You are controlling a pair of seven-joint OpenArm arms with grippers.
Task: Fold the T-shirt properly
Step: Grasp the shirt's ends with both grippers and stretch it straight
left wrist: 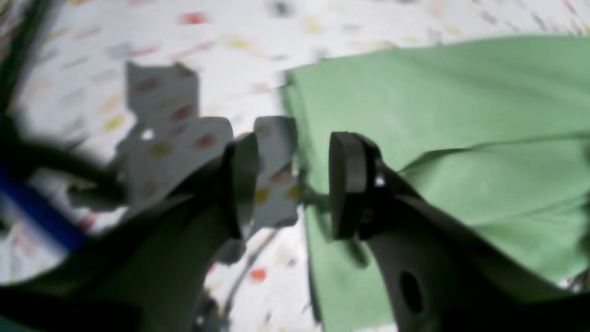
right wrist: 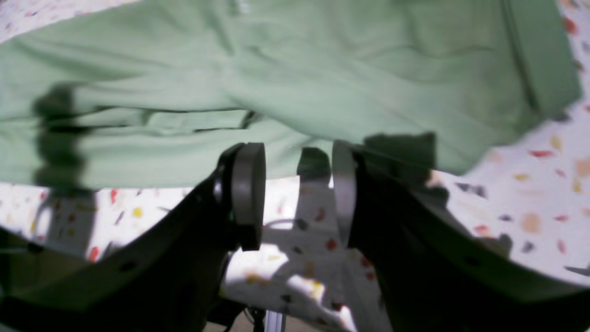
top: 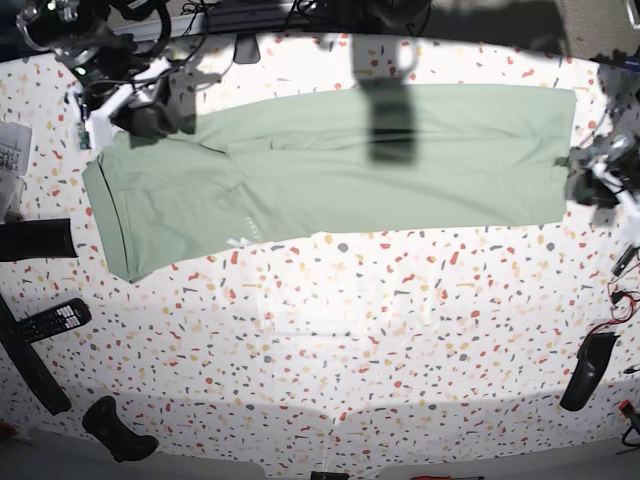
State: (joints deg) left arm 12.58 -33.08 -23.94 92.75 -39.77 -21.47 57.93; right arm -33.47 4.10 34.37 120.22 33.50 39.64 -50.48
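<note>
Speckled tabletop carries the T-shirt as a long band running side to side between my left gripper and right gripper, both spread and empty at opposite ends.

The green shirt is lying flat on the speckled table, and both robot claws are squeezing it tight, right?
Not quite. The green shirt does lie flat on the speckled table, but neither claw is squeezing it. In the wrist views, the left gripper and the right gripper both have their jaws apart with nothing between them, just at the shirt's edge.
</note>
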